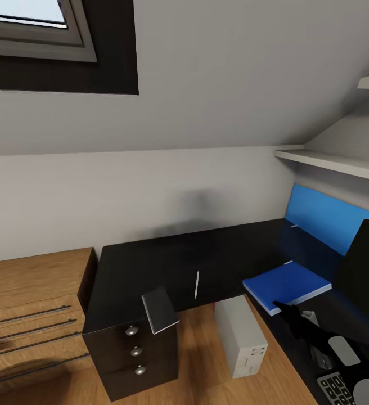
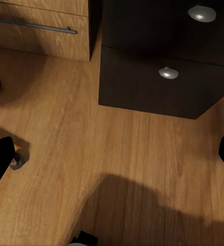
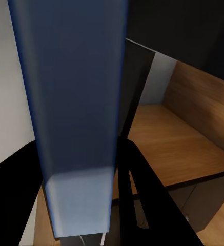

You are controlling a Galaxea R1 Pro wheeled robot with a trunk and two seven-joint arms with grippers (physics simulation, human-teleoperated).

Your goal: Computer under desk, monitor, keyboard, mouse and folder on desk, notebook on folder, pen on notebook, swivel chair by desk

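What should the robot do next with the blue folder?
Probably open the right tool and let go: the folder it grips already looks flat on the desk, near the mouse. The notebook still waits to go on top.

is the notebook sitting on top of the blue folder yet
No, the notebook lies at the desk corner above the drawers, far from the folder.

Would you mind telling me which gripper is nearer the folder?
Right. The right gripper is at the folder on the desk, its edge between the fingers. The left gripper hangs over the floor by the drawers.
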